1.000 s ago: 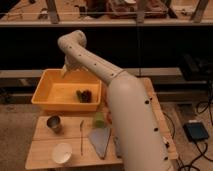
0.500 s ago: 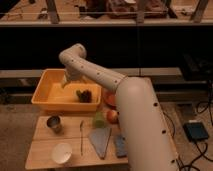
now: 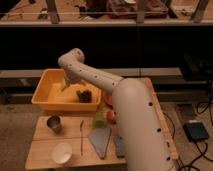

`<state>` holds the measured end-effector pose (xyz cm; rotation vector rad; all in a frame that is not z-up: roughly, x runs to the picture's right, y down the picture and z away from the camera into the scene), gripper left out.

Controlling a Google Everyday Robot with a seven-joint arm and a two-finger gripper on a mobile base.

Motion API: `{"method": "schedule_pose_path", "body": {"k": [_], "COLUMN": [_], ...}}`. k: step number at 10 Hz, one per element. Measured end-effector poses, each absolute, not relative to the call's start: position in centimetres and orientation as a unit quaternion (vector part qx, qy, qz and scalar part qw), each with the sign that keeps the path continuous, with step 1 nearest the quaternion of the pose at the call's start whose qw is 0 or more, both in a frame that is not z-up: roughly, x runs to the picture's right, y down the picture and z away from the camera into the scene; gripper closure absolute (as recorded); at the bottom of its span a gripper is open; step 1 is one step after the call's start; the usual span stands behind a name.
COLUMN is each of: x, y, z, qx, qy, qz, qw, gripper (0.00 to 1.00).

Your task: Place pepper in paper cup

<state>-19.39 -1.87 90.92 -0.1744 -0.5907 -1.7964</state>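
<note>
A thin dark spoon is lying on the wooden table (image 3: 45, 145), pointing toward the front edge. The white paper cup (image 3: 62, 153) stands upright just to its left, near the front left corner. My white arm reaches up from the right, bends at the elbow and drops down to the gripper (image 3: 65, 86). The gripper hangs over the middle of the yellow bin (image 3: 47, 100), far behind the spoon and the cup. It looks open and holds nothing.
A dark bumpy lump (image 3: 84, 95) lies in the bin. A small grey metal cup (image 3: 54, 123) stands behind the paper cup. Right of the spoon are a pale green chunk (image 3: 99, 119), a red-orange object (image 3: 111, 116), a grey cloth (image 3: 101, 140) and a dark block (image 3: 119, 146).
My arm's elbow has dropped and the gripper has lowered toward the yellow bin. Nothing on the table has moved.
</note>
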Motion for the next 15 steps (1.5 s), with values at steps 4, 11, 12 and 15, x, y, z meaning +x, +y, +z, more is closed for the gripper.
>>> {"method": "schedule_pose_path", "body": {"k": [4,11,12,15], "x": [-18.0,-18.0,-18.1,-18.7], "y": [-0.5,-0.1,-0.4,-0.3], "z": [92.7,93.1,93.3,94.2], "qx": [-0.079,-0.08,-0.08,-0.068], "qy": [-0.261,-0.27,-0.269,-0.275], "qz": [-0.754,-0.75,-0.757,-0.787], "qw": [0.598,0.598,0.589,0.548], "gripper": [0.2,0.2,0.2,0.2]}}
